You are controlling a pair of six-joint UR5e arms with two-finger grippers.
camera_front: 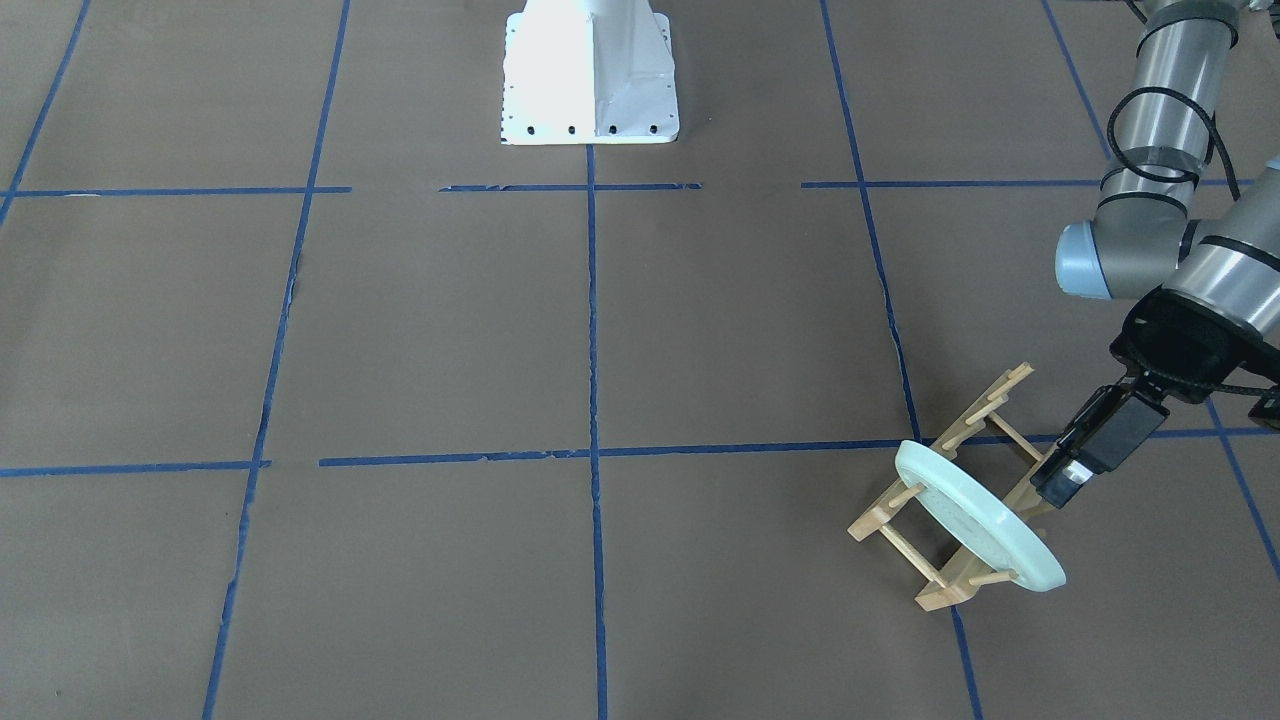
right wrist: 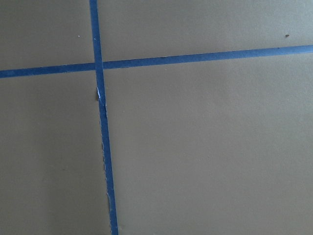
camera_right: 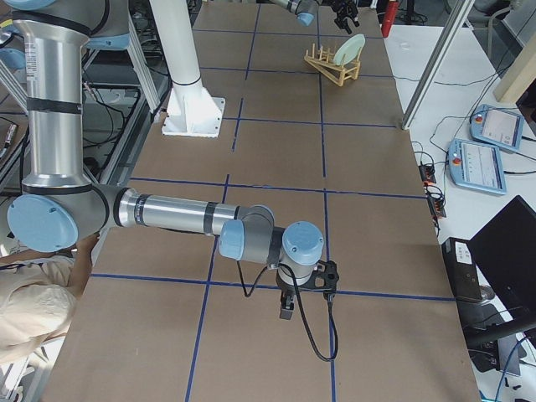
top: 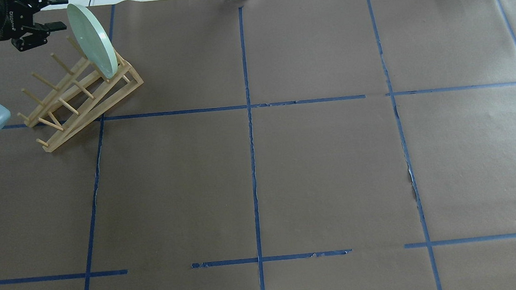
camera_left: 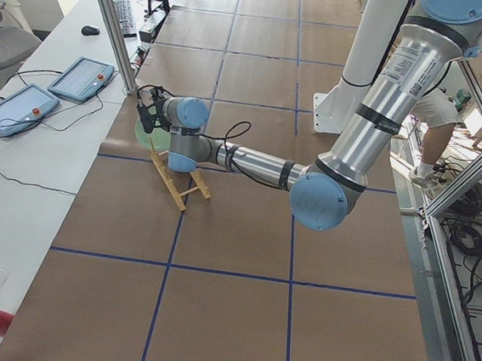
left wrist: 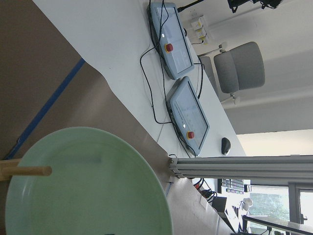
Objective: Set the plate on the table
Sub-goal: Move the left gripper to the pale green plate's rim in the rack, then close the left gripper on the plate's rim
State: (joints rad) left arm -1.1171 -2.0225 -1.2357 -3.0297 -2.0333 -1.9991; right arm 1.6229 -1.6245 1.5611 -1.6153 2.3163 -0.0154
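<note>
— Where is the plate?
— The mint-green plate (top: 92, 40) stands tilted on edge between pegs at one end of the wooden peg rack (top: 118, 97), which sits on the table (top: 325, 167)
— And the grippers?
— The left gripper (top: 58, 13) hovers at the rack's plate end, fingers spread, just beside the plate's rim. The right gripper (camera_right: 286, 311) hangs over the table, well apart from the rack; whether its fingers are spread cannot be told
</note>
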